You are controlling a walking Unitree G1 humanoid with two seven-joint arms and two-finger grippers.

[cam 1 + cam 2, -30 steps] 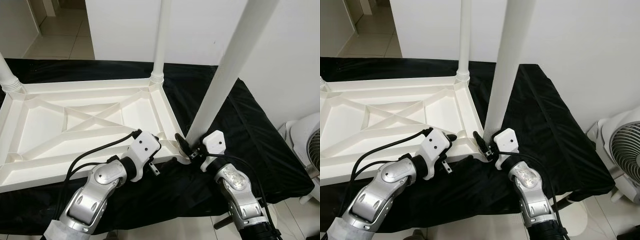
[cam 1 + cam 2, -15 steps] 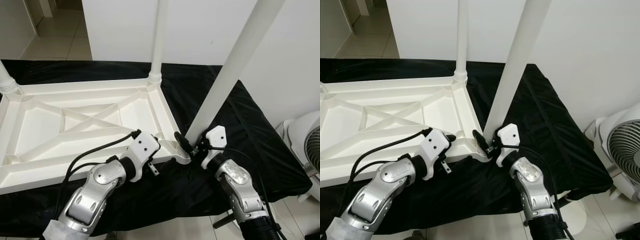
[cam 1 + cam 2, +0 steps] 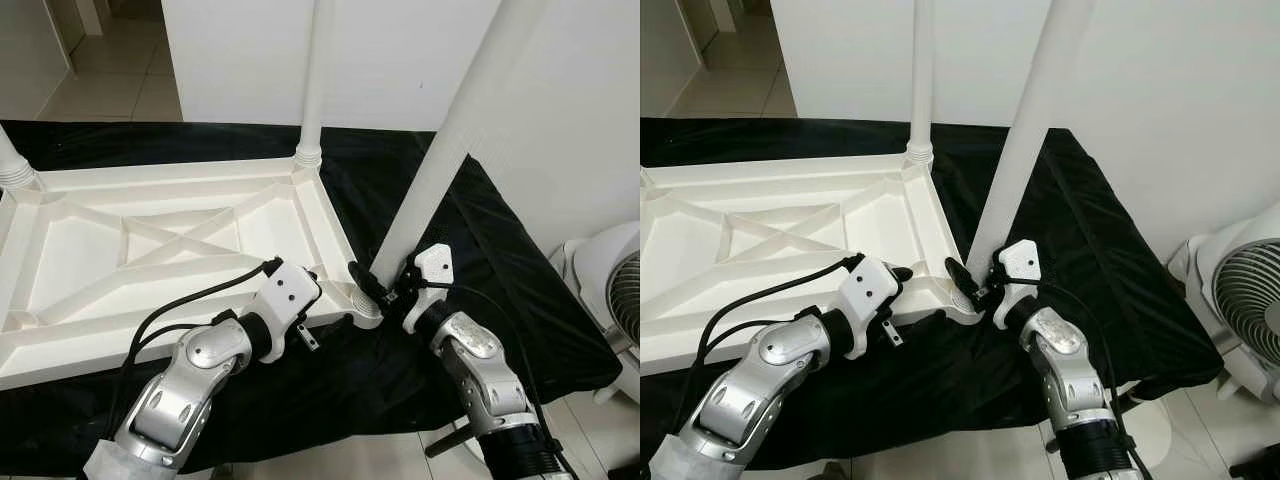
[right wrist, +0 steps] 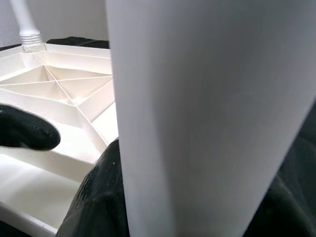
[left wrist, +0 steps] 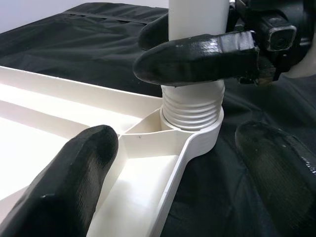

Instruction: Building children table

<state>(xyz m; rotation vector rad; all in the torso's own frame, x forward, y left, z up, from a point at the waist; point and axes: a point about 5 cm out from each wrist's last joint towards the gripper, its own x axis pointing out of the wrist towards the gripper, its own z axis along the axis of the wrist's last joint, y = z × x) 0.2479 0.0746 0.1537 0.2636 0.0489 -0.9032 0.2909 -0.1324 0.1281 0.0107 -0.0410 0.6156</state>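
- Left eye view: the black-draped counter (image 3: 480, 250) carries the upturned white tabletop (image 3: 150, 260), its ribbed underside facing up, placed as it was a second ago.
- One white leg (image 3: 316, 70) stands upright in the far corner socket.
- The near-corner leg (image 3: 450, 130) sits with its threaded end in the socket; its lean has eased slightly toward upright since a second ago.
- The right hand (image 3: 385, 290) remains clamped around that leg just above the threads.
- The left hand (image 5: 182, 192) straddles the tabletop's corner rim, fingers (image 5: 74, 182) apart, gripping nothing.
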